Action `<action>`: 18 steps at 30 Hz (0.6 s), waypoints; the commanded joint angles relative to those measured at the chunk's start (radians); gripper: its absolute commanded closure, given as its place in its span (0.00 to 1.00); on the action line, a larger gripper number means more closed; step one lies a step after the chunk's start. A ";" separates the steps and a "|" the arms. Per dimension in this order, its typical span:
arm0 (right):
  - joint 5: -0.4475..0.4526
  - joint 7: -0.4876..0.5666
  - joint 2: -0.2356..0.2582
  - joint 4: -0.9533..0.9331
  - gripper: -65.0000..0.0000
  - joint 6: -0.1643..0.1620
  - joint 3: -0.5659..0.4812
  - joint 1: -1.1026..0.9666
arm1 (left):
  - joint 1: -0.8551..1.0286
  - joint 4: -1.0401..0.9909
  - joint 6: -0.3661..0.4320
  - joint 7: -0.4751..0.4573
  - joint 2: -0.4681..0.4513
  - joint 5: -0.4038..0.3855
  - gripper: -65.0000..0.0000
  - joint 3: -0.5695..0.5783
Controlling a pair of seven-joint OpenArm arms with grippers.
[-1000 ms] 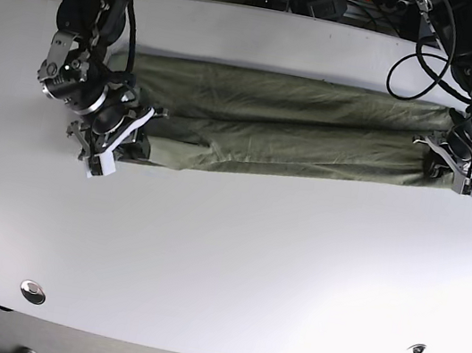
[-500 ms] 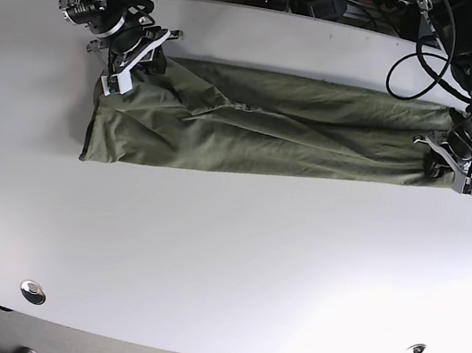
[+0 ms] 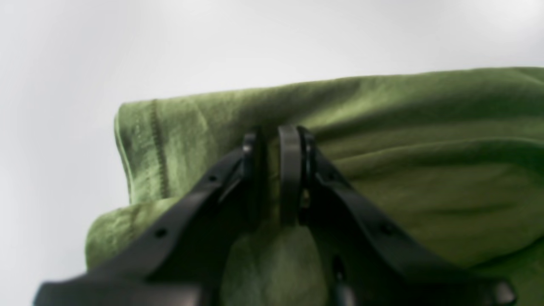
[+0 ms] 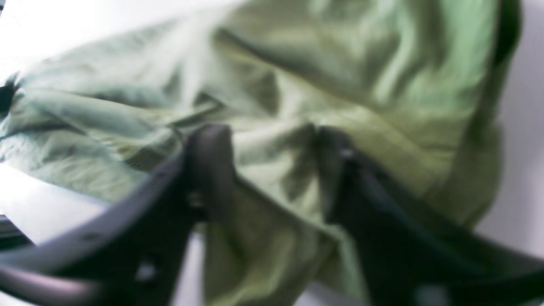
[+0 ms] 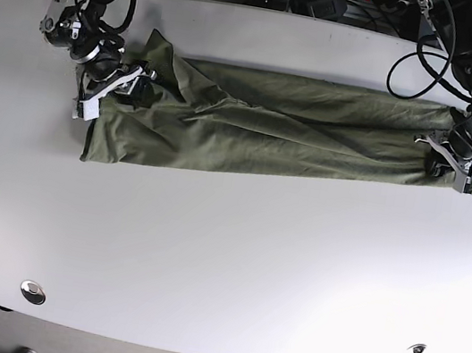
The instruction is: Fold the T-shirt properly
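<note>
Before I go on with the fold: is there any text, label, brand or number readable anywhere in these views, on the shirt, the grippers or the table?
None can be read.
T-shirt: plain green cloth, no print or tag showing; only a stitched hem in the left wrist view.
Left gripper and right gripper: black, unmarked; the right wrist view is blurred.
Table: plain white, no markings.

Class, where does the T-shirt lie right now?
In the base view, the T-shirt stretches across the table's far half, between the two tools.
</note>
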 commanded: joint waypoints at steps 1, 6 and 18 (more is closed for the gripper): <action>0.015 0.023 0.048 -0.078 0.78 0.003 -0.001 0.039 | 0.009 0.002 0.013 0.063 -0.010 0.053 0.93 -0.003; 0.015 0.135 0.100 -0.222 0.79 0.000 -0.001 0.077 | 0.009 0.002 0.013 0.063 -0.010 0.053 0.93 -0.003; 0.027 0.045 0.100 0.266 0.36 0.007 -0.088 -0.110 | -0.001 0.002 0.013 0.064 -0.010 0.050 0.93 0.005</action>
